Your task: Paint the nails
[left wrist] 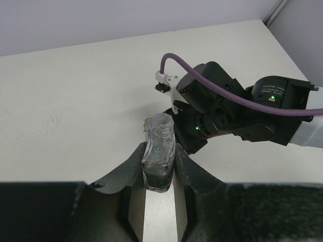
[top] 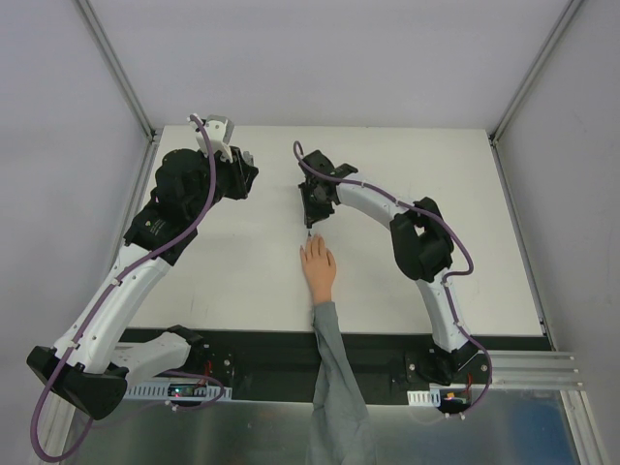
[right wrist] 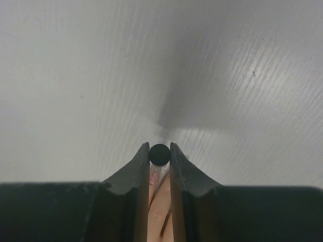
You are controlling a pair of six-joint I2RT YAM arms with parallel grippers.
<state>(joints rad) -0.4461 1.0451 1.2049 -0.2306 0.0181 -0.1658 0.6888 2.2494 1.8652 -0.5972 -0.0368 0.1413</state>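
Top external: one human hand (top: pixel 318 263); left pincer (left wrist: pixel 159 162) clamps one bottle (left wrist: pixel 158 143), right pincer (right wrist: pixel 159 151) one brush (right wrist: pixel 159 153).

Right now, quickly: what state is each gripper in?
Left gripper: closed on the uncapped polish bottle.
Right gripper: closed on the black brush cap.

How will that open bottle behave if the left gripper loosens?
It probably tips easily: the bottle looks tall and narrow, held only by the left gripper. Its neck is uncapped, so tipping likely spills. It looks like glass, perhaps slippery and breakable.
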